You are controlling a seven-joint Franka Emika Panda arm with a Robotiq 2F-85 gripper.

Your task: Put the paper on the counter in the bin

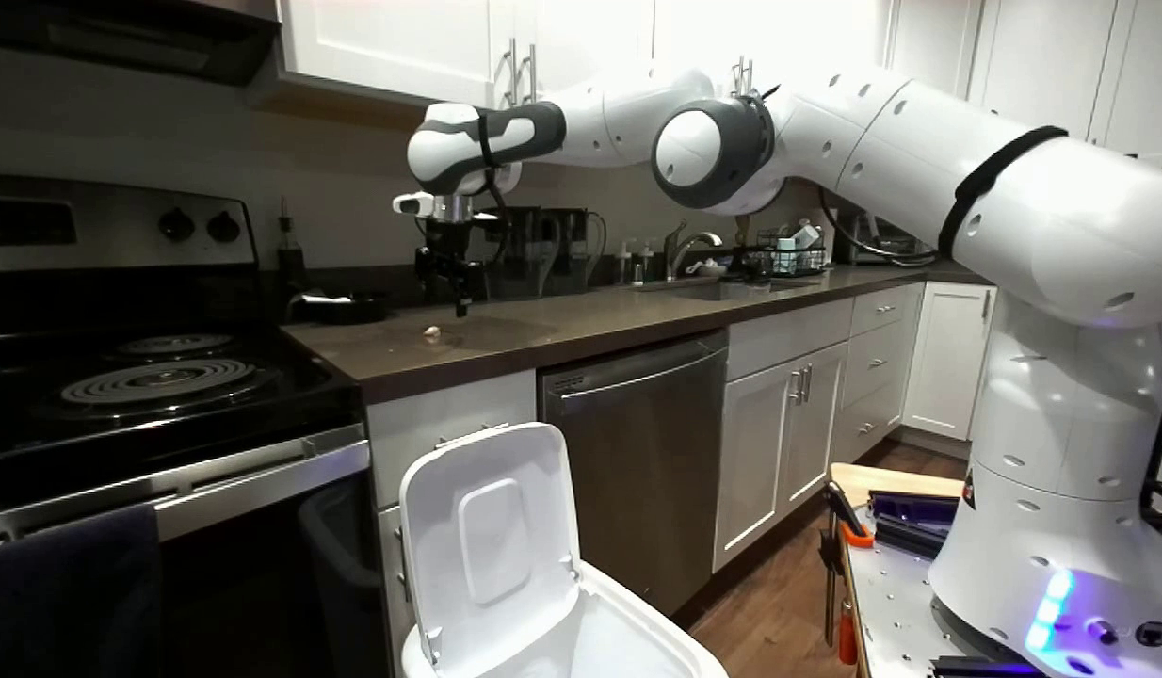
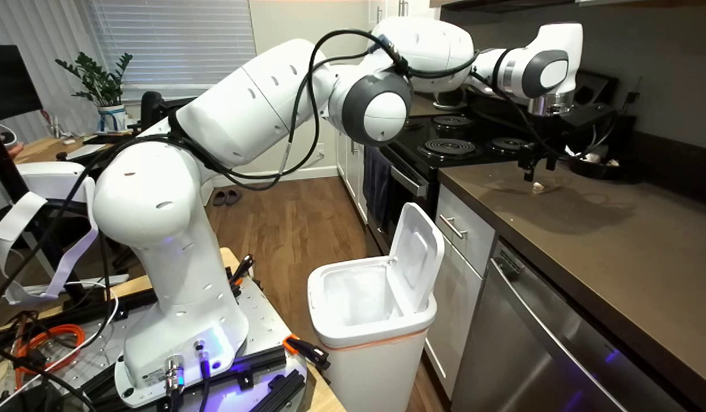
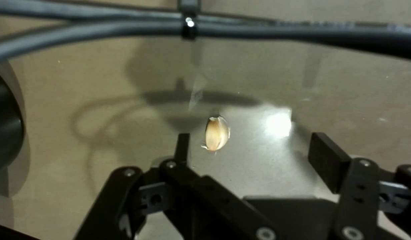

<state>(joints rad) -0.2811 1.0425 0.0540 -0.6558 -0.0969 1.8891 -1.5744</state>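
The small pale scrap the task calls paper lies on the counter [image 1: 581,325] near the stove end; it shows in both exterior views [image 1: 432,330] [image 2: 538,187]. In the wrist view the scrap [image 3: 217,133] looks like a garlic clove with papery skin. My gripper [image 1: 446,290] is above the counter, pointing down, close over the scrap in both exterior views [image 2: 540,170]. In the wrist view the gripper's fingers [image 3: 253,150] are wide apart with nothing between them; the scrap shows beyond the tips, nearer the left finger. The white bin [image 2: 373,366] stands on the floor before the cabinets, lid raised.
The black stove [image 1: 167,377] adjoins the counter. A black pan [image 2: 599,166] sits by the wall behind the gripper; a dark round edge [image 3: 5,123] shows in the wrist view. Pitchers [image 1: 520,250] stand along the wall. The raised bin lid [image 2: 419,252] is on the cabinet side.
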